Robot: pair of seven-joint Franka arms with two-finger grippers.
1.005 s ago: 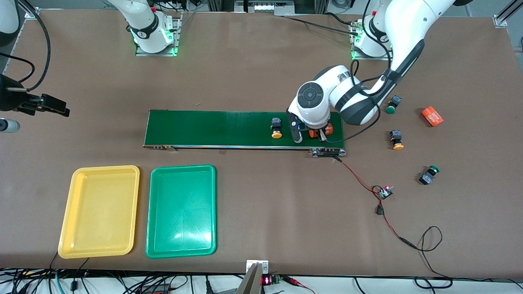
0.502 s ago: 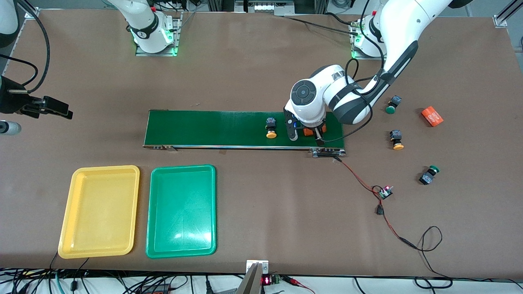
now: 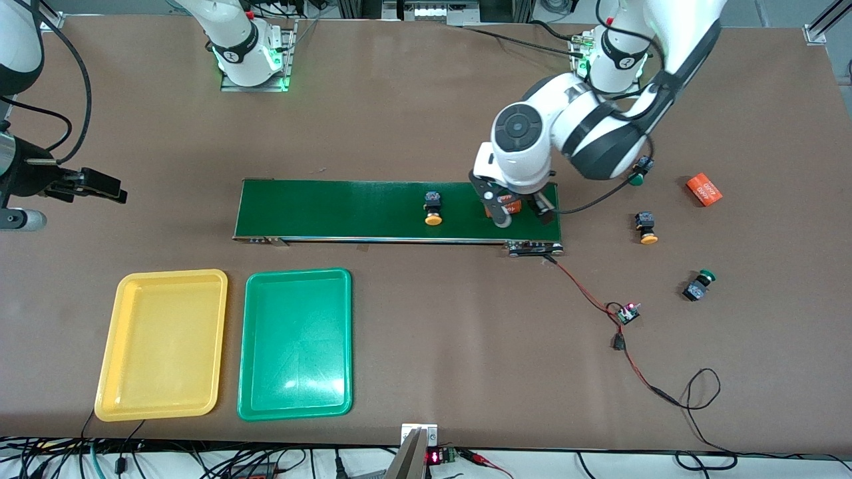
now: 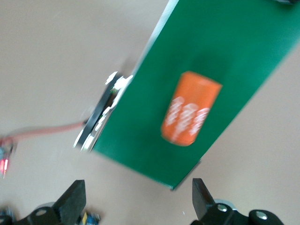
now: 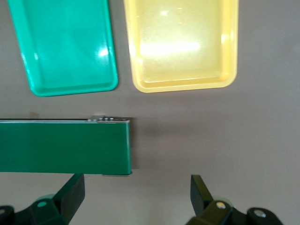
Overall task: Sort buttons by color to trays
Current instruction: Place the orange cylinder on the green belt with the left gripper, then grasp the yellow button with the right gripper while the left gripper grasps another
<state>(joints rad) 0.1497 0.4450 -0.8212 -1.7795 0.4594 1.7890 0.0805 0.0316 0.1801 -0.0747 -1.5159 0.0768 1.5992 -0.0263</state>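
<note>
Left gripper (image 3: 518, 211) hangs spread wide right over the orange cylinder (image 3: 508, 205) lying loose on the conveyor belt (image 3: 346, 209), yellow button (image 3: 433, 207) just beside, while right gripper (image 3: 100, 185) waits open, trays (image 3: 172, 279) empty.

Legible markings: few. White print on side of orange cylinder (image 4: 191, 108) lying on green conveyor belt (image 4: 225, 56), below and between open jaws of left gripper (image 4: 137, 202); characters blurred, not readable. Same cylinder (image 3: 509, 205) partly hidden under left gripper in front view. White print on second orange cylinder (image 3: 704, 189) toward left arm's end of table, well apart from those jaws; too small to read. Red digits on small display (image 3: 433, 457) at table edge nearest front camera; value indistinct.
</note>
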